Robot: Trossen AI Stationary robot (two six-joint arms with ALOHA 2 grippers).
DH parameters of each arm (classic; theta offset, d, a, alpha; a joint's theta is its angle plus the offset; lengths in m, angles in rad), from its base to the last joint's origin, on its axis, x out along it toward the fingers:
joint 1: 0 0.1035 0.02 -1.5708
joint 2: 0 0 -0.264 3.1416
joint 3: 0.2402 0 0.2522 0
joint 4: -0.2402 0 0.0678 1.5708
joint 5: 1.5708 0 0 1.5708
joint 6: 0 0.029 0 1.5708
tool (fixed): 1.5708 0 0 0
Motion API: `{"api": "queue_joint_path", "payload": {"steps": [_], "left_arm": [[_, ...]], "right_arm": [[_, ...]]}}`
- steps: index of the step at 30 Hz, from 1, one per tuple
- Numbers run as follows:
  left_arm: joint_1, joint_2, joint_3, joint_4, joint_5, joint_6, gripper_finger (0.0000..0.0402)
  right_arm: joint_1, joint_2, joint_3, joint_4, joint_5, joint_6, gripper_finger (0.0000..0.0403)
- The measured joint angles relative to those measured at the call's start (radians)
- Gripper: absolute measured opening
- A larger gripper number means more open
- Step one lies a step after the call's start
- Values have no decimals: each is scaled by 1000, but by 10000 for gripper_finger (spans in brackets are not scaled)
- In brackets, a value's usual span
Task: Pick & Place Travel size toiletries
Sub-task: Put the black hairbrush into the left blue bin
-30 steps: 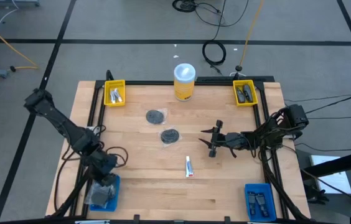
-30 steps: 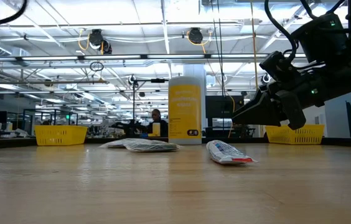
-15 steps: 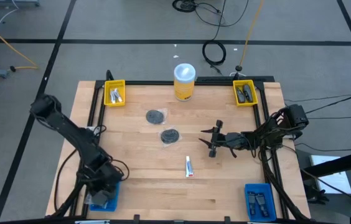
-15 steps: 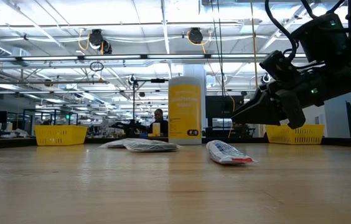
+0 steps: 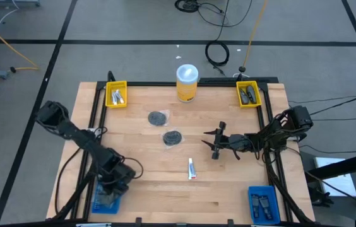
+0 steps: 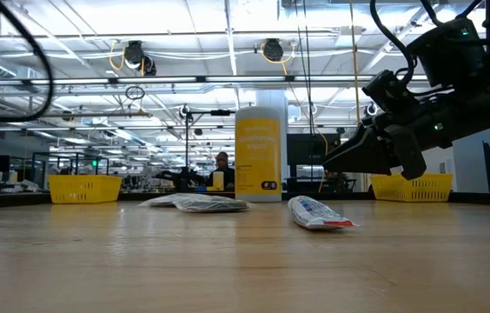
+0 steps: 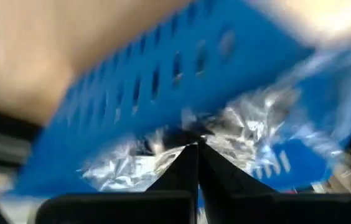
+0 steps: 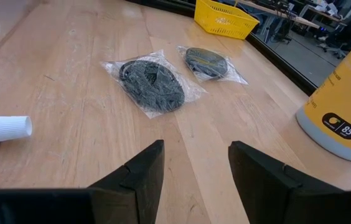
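Note:
Two dark round discs in clear wrappers (image 5: 158,117) (image 5: 172,137) lie flat mid-table; the right wrist view shows them too (image 8: 154,78) (image 8: 206,62). A small white tube with a red end (image 5: 191,169) (image 6: 319,213) lies nearer. My right gripper (image 5: 211,144) (image 8: 194,155) hovers open to the right of the discs, touching nothing. My left gripper (image 5: 112,183) (image 7: 197,146) is shut over the blue bin (image 5: 105,200) at the near left corner. That bin holds crinkled clear wrappers (image 7: 250,134). My left gripper's shut fingertips stand right at a crinkled clear wrapper (image 7: 163,146) inside the blue bin, coming from above. I cannot tell whether they touch it.
A big yellow canister with a white lid (image 5: 187,82) (image 6: 258,155) stands at the far edge. Yellow bins sit at the far left (image 5: 115,94) and far right (image 5: 248,93) corners. A second blue bin (image 5: 262,203) holding dark pieces sits near right. A black frame rims the table.
My left arm has folded lower, and its gripper has shifted a little toward the table's right over the blue bin. The right arm, the discs and the tube have stayed where they were.

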Motion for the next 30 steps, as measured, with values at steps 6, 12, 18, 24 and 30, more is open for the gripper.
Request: {"api": "queue_joint_path", "payload": {"steps": [6,12,18,24,30], "left_arm": [[55,-15,0,-1,-102,136,6],[52,-89,32,-17,-98,130,2],[36,-212,91,-9,-275,190,2],[67,-271,95,175,-860,668,12],[184,-192,95,427,-1308,1176,18]], "right_arm": [[0,0,0,0,0,0,171],[0,0,0,0,0,0,171],[0,0,0,2,0,0,171],[0,0,0,3,0,2,171],[0,0,0,6,0,2,171]]}}
